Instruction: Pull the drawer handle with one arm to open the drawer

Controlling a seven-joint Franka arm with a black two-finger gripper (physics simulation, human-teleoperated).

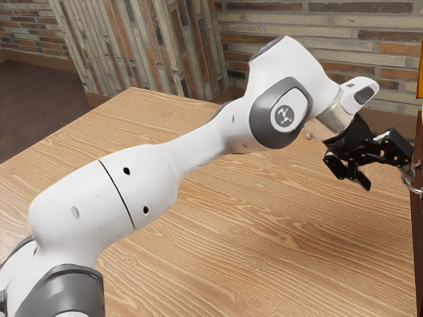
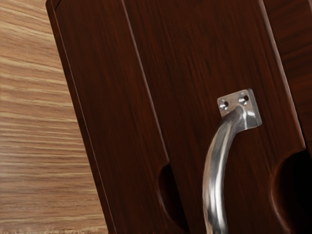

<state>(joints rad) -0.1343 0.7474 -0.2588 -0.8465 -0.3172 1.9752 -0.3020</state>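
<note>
At the exterior view's right, my black gripper [image 1: 386, 176] stands open, its two fingers spread wide. One fingertip is close to the silver handle [image 1: 414, 187] on the dark cabinet [image 1: 418, 231]; whether they touch I cannot tell. The other finger is farther from the cabinet, over the table. In the wrist view, the curved metal handle [image 2: 217, 168] is fixed by a screwed plate to a dark reddish-brown drawer front [image 2: 195, 97]. The handle's other end is out of sight. How far the drawer stands out cannot be told.
The light wooden table [image 1: 264, 244] spreads beneath the arm, with a brick wall behind it. Dark cutouts [image 2: 297, 195] mark the cabinet's front near the handle. An orange object [image 1: 420, 76] is at the exterior view's right edge.
</note>
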